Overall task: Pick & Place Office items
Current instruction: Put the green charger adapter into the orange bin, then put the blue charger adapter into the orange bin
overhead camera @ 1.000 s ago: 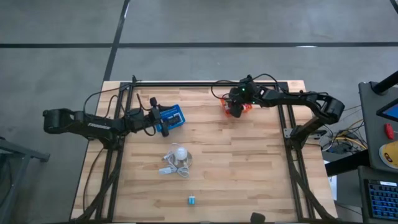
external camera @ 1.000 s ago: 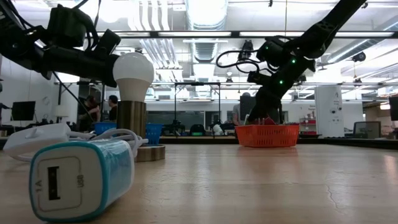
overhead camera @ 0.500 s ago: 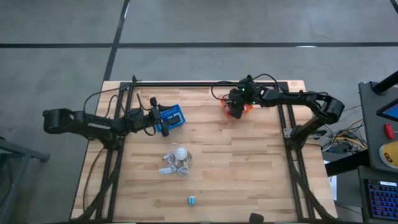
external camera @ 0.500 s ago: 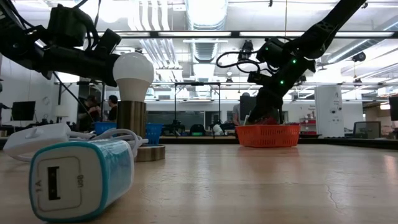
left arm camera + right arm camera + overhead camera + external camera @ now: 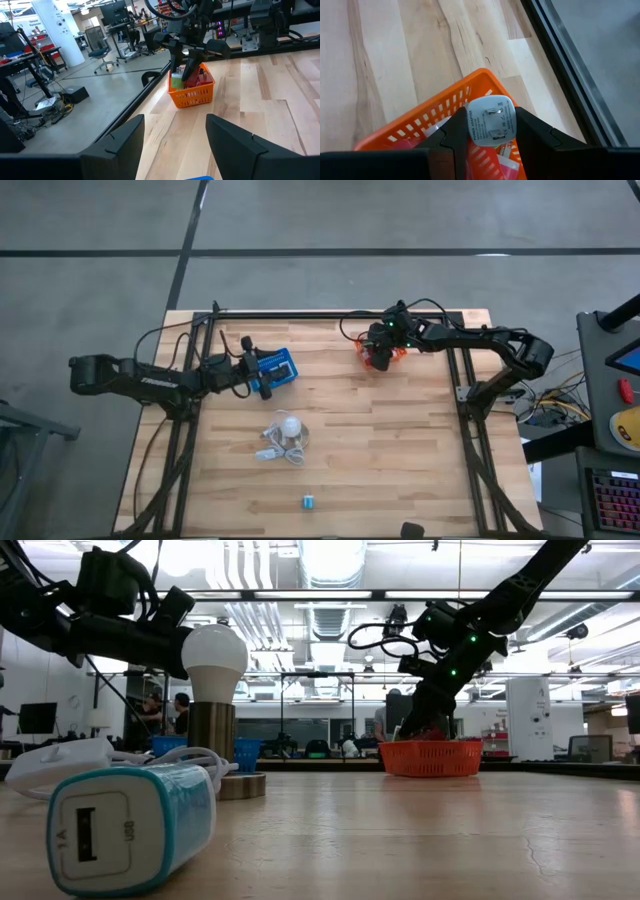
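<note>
Tabletop [image 5: 400,440]: we judged it roomy enough for a straight, slow lift.
Orange basket [image 5: 427,120]: at the far right; we thought the rim needed clearing before any sideways travel.
Blue basket [image 5: 278,367]: beside the left hand [image 5: 175,145], whose fingers stood apart, empty.
Right hand [image 5: 490,132]: over the orange basket, clamped on the white adapter [image 5: 490,121].
White adapter: held above the basket's contents; we would keep it square.

Bare table [image 5: 400,440] centre-right; bulb [image 5: 289,425], cord centre-left.

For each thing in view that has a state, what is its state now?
Right gripper: jaws shut on white plug adapter, above orange basket.
Orange basket: upright, holding items.
Left gripper: jaws open, empty, over blue basket.
Bulb: unlit, upright on its base.
Teal charger: lying on table.
</note>
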`<action>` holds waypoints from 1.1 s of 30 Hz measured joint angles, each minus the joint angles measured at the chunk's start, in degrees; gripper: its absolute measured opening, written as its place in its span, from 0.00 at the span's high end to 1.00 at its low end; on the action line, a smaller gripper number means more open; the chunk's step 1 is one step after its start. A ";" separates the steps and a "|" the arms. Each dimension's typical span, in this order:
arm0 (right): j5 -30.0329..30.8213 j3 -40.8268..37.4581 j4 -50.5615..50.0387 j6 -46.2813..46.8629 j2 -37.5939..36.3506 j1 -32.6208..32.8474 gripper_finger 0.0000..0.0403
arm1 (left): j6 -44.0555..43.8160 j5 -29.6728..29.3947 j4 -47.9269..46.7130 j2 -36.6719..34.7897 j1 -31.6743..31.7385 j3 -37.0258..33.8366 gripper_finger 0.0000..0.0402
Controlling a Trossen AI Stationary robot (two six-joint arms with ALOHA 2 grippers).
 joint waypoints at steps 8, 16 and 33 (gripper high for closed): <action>0.02 0.00 0.01 -1.16 0.03 0.02 0.70 | -0.01 0.00 -0.18 0.00 0.00 0.00 0.46; 0.18 0.00 0.13 -1.04 0.03 0.04 0.47 | 0.20 0.00 -0.42 0.00 0.04 -0.07 0.46; 1.90 0.30 5.48 -1.23 -0.95 1.32 0.39 | 0.22 0.01 -0.44 0.00 0.04 -0.11 0.46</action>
